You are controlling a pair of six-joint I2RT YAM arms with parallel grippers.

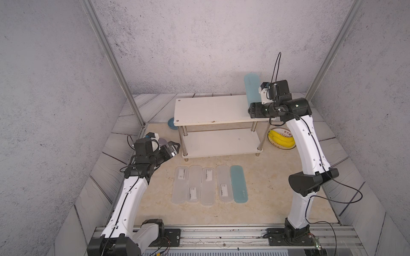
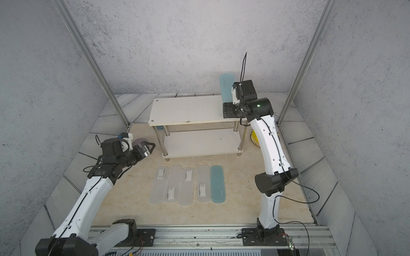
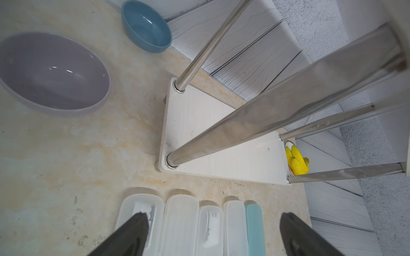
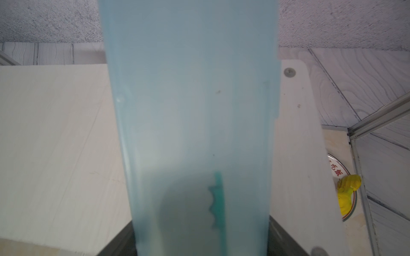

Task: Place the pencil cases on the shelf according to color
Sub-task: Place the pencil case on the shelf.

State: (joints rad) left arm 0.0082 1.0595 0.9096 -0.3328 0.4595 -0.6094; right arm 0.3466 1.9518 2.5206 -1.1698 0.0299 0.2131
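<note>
The white two-tier shelf [image 1: 213, 110] stands at the back of the table. Above the right end of its top board, my right gripper [image 1: 253, 106] is shut on one end of a teal-blue pencil case [image 1: 251, 88]. That case stands nearly upright and fills the right wrist view [image 4: 190, 110], with a dark finger on each side at the gripper [image 4: 200, 243]. Several frosted white pencil cases [image 1: 194, 184] and one teal case [image 1: 238, 184] lie side by side on the table in front of the shelf. My left gripper [image 3: 214, 232] [image 1: 174, 147] hangs open and empty, left of the shelf.
A grey bowl [image 3: 53, 73] sits beside my left gripper, and a blue bowl [image 1: 172, 123] lies behind the shelf's left legs. A plate of yellow bananas [image 1: 280, 138] rests right of the shelf, under my right arm. Walls and metal posts enclose the table.
</note>
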